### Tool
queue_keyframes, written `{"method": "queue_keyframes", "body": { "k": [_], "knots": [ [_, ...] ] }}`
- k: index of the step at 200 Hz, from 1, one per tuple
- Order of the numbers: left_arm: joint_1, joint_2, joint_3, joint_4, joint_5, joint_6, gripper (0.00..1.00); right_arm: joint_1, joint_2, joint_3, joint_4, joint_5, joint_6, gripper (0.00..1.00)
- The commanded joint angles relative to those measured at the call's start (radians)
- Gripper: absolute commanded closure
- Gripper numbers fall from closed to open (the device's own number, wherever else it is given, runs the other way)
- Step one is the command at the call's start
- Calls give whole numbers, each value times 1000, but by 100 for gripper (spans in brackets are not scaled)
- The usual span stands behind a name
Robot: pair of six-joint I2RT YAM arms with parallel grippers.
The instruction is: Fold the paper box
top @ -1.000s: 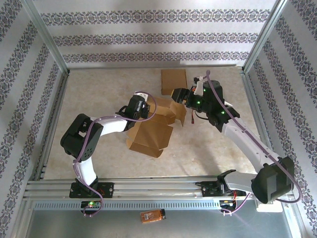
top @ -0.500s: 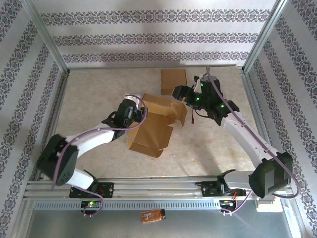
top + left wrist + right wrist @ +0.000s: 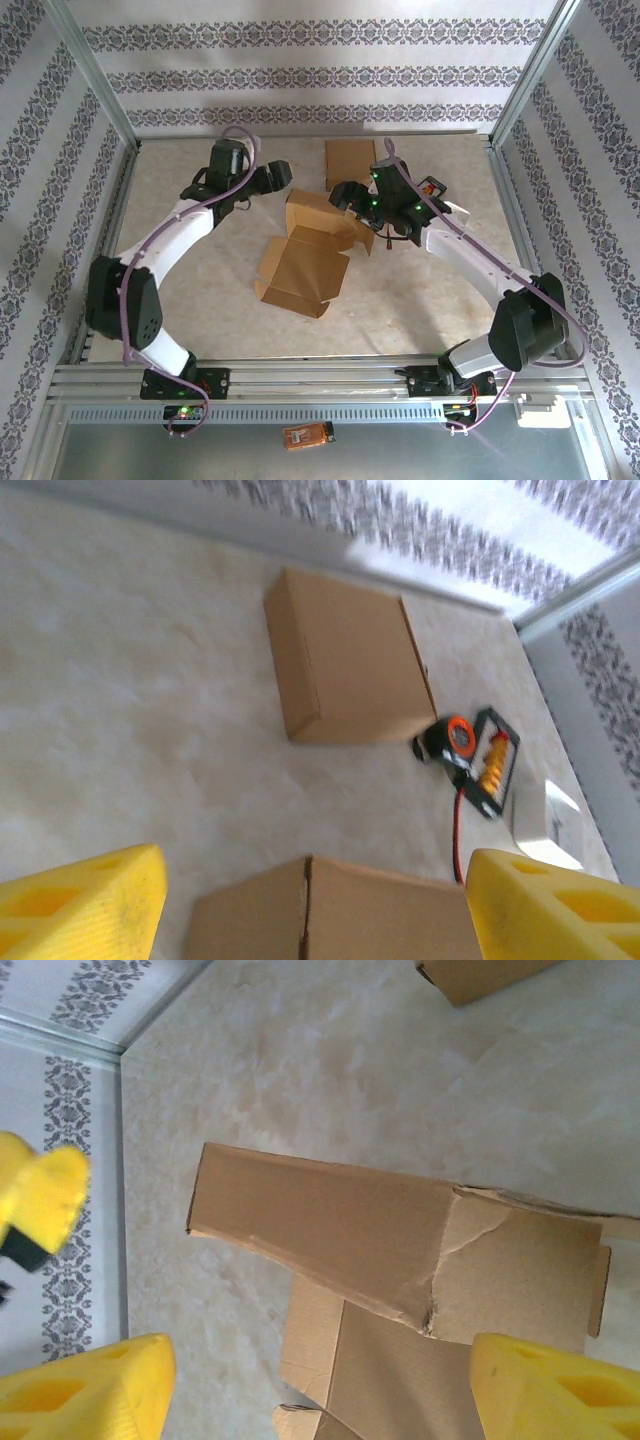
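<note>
The beige table (image 3: 190, 270) takes up most of the top view. You find the paper box (image 3: 305, 265) at its centre, part-folded: a flat panel spreads toward the lower left and a raised wall stands at its upper right. From the right wrist camera the box (image 3: 330, 1220) runs across the middle of the frame, with a torn crease where the wall meets the side flap.

A second, closed cardboard box (image 3: 350, 163) lies flat at the upper centre, near the back wall. It sits in the upper middle of the left wrist frame (image 3: 350, 670).

Your left gripper (image 3: 275, 175) hangs just up and left of the paper box, its yellow fingers (image 3: 90, 905) spread wide with nothing between them. Your right gripper (image 3: 343, 195) sits at the box's upper right edge. Its fingers (image 3: 90, 1390) are also wide apart and empty.

A small orange device (image 3: 307, 435) lies at the bottom centre, outside the table frame.
</note>
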Motion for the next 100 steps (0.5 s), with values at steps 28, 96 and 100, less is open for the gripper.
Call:
{"method": "queue_keyframes", "body": {
  "k": [28, 96, 100],
  "knots": [
    [7, 106, 30, 39, 226, -116, 22, 2, 81, 18, 45, 4, 79, 23],
    [4, 133, -54, 147, 284, -160, 37, 14, 160, 51, 76, -20, 95, 28],
    [1, 130, -61, 150, 284, -160, 38, 15, 162, 54, 72, -15, 89, 29]
  ]
}}
